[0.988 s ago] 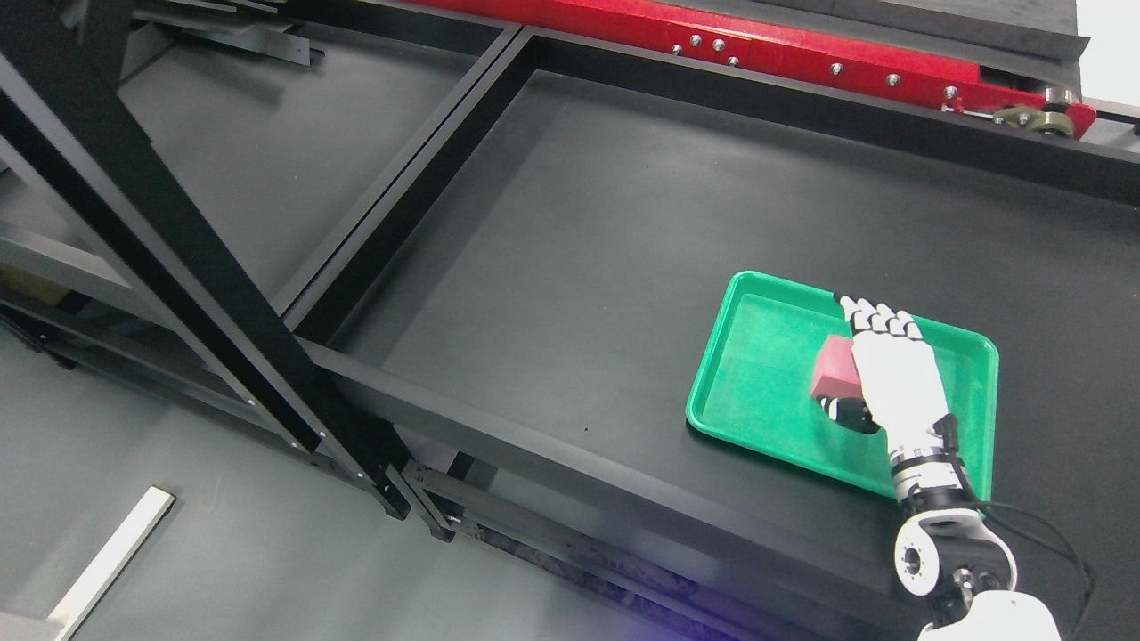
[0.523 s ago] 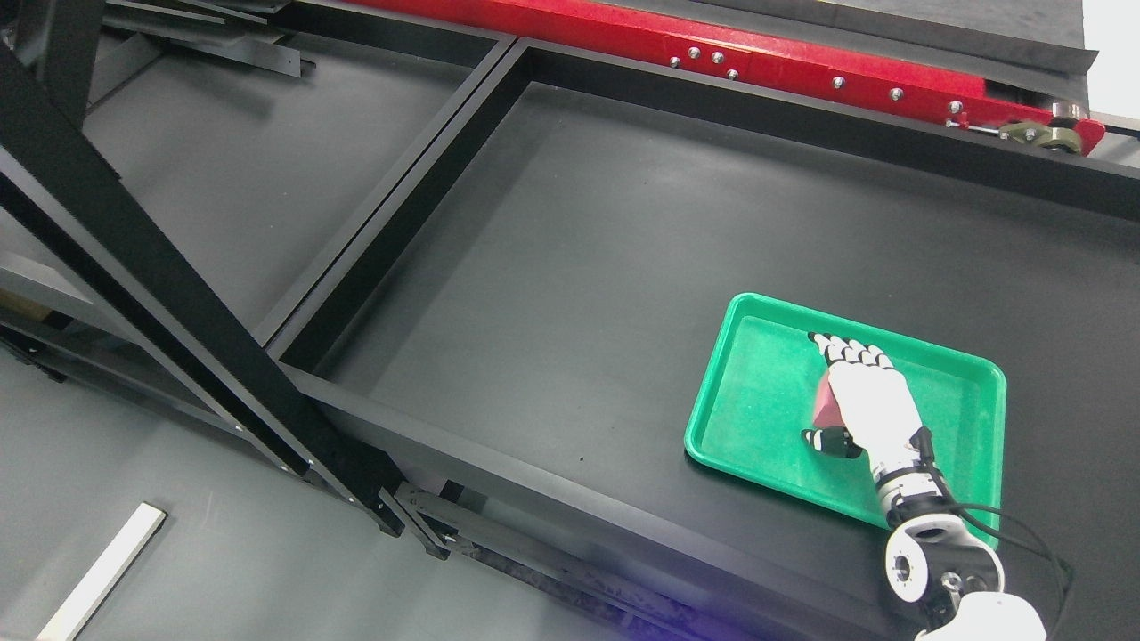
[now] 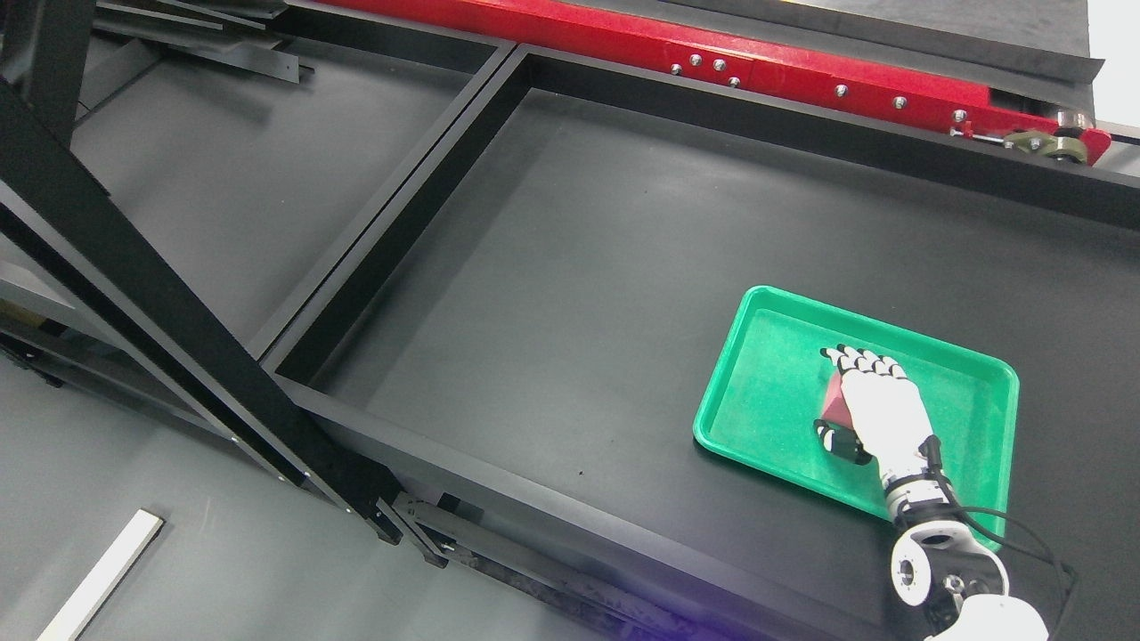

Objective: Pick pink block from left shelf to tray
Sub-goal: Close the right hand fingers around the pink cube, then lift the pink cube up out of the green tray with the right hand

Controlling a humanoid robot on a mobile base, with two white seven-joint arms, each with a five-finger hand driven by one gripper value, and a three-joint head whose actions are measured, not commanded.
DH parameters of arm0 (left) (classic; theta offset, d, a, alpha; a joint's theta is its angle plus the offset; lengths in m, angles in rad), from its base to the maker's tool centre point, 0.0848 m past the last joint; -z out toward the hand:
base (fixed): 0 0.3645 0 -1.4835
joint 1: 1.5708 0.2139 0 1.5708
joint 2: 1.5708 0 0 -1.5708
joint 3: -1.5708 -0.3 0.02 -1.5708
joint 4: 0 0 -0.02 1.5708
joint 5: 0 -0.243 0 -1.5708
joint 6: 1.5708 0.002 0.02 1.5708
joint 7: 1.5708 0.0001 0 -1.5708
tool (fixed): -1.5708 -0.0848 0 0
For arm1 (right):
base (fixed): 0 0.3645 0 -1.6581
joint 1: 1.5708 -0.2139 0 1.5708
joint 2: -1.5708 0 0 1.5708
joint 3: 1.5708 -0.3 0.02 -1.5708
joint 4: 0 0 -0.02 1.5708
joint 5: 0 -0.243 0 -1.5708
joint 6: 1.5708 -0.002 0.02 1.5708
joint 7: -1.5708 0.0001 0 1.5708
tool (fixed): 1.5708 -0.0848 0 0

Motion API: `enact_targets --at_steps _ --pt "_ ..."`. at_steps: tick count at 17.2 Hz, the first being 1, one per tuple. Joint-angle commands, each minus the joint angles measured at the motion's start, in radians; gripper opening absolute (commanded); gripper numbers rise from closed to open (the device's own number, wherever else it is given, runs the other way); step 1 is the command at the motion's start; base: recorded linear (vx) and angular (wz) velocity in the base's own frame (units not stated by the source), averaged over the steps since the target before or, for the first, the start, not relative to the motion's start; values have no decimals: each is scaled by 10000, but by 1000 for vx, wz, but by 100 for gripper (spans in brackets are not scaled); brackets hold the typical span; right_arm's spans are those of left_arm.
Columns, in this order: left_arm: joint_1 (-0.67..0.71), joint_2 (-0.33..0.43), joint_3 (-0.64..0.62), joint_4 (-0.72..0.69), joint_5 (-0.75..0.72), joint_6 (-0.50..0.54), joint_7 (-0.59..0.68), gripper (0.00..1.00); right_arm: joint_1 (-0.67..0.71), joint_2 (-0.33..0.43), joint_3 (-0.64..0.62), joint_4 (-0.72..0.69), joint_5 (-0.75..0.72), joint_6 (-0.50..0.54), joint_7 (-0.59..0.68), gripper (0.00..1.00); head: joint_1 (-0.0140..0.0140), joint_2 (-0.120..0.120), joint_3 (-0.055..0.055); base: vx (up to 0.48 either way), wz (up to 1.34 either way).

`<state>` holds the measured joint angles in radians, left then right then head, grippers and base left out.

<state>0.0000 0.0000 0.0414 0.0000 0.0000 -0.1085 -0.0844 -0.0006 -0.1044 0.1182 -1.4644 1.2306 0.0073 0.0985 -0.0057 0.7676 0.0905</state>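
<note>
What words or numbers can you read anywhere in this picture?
None. There is no readable writing on the green plastic tray, the pink block under the white right hand, the red metal beam with bolts or the black shelf frame.

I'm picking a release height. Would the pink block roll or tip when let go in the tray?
Probably neither: the pink block shows flat faces and straight edges, so it should settle flat. It looks rigid in the right hand. The green tray rim should stop any sliding.
</note>
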Motion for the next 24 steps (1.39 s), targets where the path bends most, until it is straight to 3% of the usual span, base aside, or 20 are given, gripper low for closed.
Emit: enact_targets --at_steps 1,3,4,9,14,16,24 --pt "-231 175 0 -175 -15 -4 1 100 221 -214 -183 317 -34 19 135 50 0 0 0 16 0" --pt "-231 175 0 -175 -15 -4 1 100 236 -229 -261 317 -141 -73 135 11 0 0 0 0 0" --pt "-231 175 0 -175 0 -4 1 100 236 -229 -277 301 -172 -149 120 2 0 0 0 4 19" --pt "-231 175 0 -175 -15 -4 1 100 160 -214 -536 225 -646 -578 -368 0 0 0 0 2 11" --pt "-246 175 0 -175 -15 -4 1 100 83 -152 -813 -65 -908 -1024 -4136 0 0 0 0 0 0" --pt "-231 175 0 -175 -15 -4 1 100 174 -106 -1150 -524 -1137 -1040 -4893 0 0 0 0 0 0" --pt "-231 175 0 -175 -15 -4 1 100 711 -30 -1657 -2274 -2303 -1055 -5555 0 0 0 0 0 0"
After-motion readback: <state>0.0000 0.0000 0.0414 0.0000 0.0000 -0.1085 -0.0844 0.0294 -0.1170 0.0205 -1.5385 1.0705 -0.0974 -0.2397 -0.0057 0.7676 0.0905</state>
